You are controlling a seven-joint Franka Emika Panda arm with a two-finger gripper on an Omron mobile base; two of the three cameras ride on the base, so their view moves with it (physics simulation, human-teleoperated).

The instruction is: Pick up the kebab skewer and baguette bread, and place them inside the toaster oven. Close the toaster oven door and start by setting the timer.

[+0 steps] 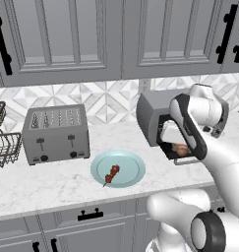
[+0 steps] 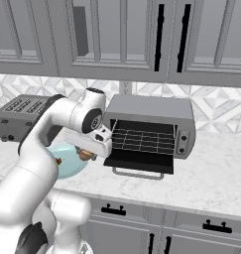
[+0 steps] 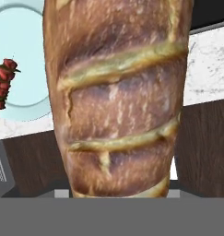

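pincer (image 2: 87, 155) grips the baguette bread (image 3: 115, 97) mid-length before the open toaster oven (image 2: 150, 124); stiff, light crust likely crushes if squeezed.

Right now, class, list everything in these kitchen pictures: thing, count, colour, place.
Ridged baguette bread: one, golden-brown, held at the gripper, near the toaster oven's open door.
Kebab skewer: one, red and brown, on the plate.
Round plate: one, teal, on the counter.
Toaster oven: one, grey, door down, rack bare.
Four-slot toaster: one, grey, left of the plate.
Wire baskets: two, dark, far left.
Marble counter: one, white.
Gripper: one, white, fingers closed on the bread.
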